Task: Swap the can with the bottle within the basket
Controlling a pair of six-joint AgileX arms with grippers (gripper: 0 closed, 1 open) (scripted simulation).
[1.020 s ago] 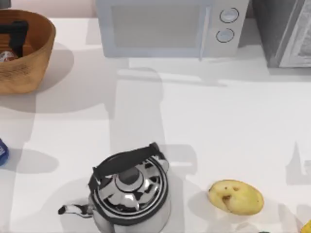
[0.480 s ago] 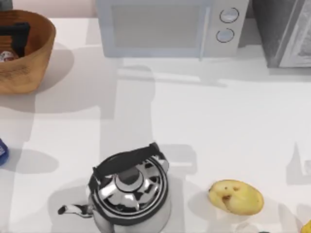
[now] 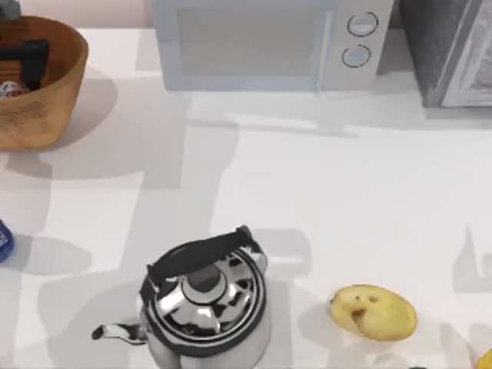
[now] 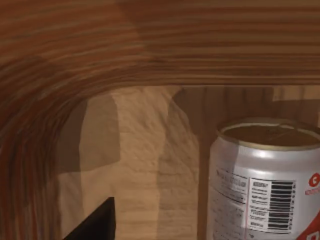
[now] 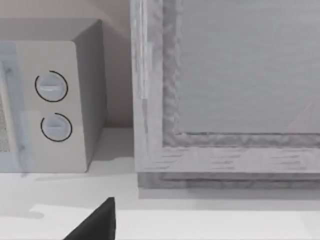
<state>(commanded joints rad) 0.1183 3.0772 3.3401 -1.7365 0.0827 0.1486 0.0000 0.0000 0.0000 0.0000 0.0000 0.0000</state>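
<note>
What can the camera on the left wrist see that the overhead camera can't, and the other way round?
The left wrist view alone shows the can close up: its dull gold top and the barcode on its side, upright on the basket's floor. The top view alone shows the bottle at the table's left edge, the kettle, potato and microwave. Both show the basket with the can in it, and the left gripper inside it.
</note>
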